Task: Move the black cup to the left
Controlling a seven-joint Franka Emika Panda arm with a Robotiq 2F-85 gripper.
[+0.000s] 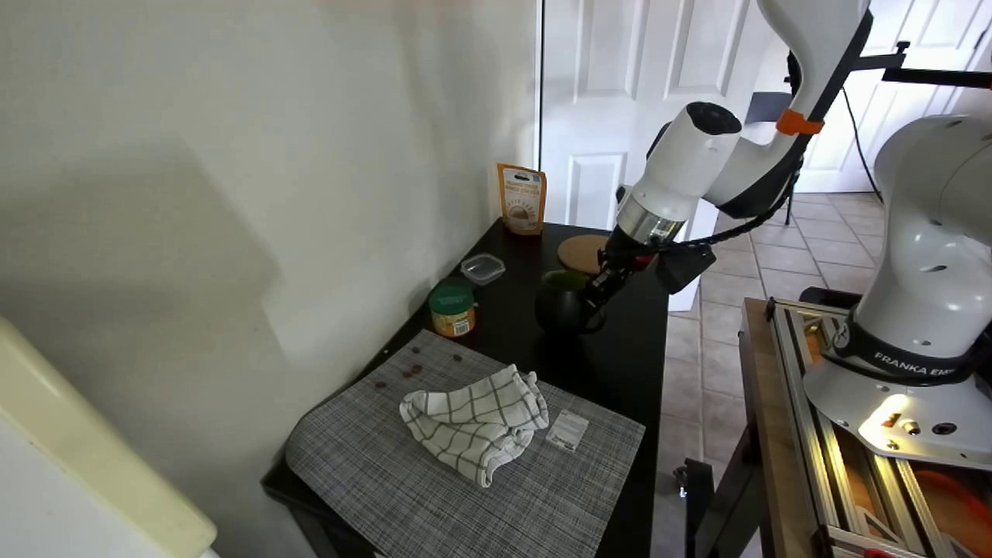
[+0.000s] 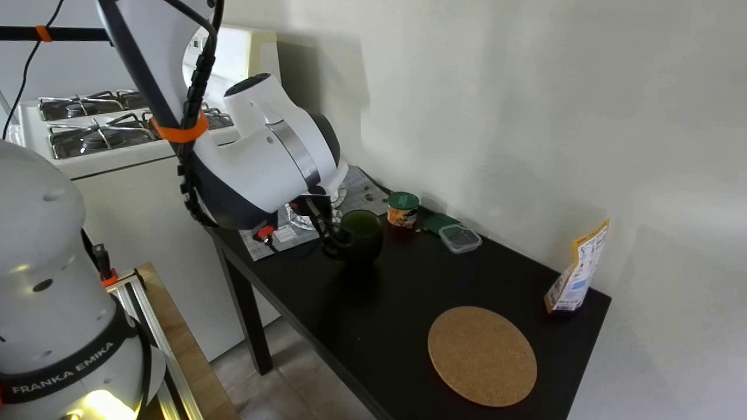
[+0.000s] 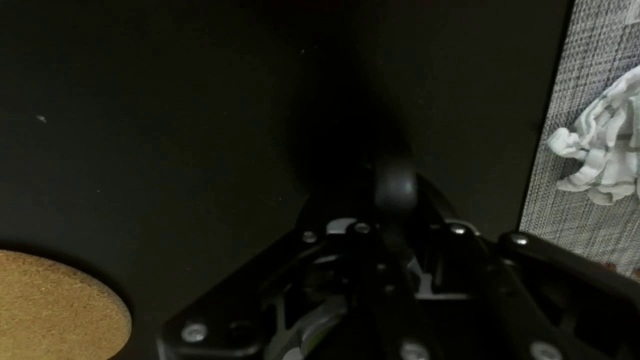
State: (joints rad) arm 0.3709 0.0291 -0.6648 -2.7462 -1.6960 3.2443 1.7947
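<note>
The black cup (image 1: 555,311) is a dark mug with a green inside and a side handle. It looks upright over the dark table, left of the jaws in an exterior view, and also shows in an exterior view (image 2: 365,248). I cannot tell whether its base touches the table. My gripper (image 1: 595,297) is at the handle side of the cup and looks shut on the handle; it also shows in an exterior view (image 2: 334,232). In the wrist view a blurred grey part of the cup's handle (image 3: 395,187) sits between the fingers (image 3: 397,222). The cup's body is mostly hidden there.
A green-lidded jar (image 1: 452,311) and a clear plastic box (image 1: 483,267) stand along the wall. An orange pouch (image 1: 521,200) and a round cork disc (image 2: 482,356) are at one table end. A checked cloth (image 1: 480,422) lies on the grey placemat (image 1: 364,465).
</note>
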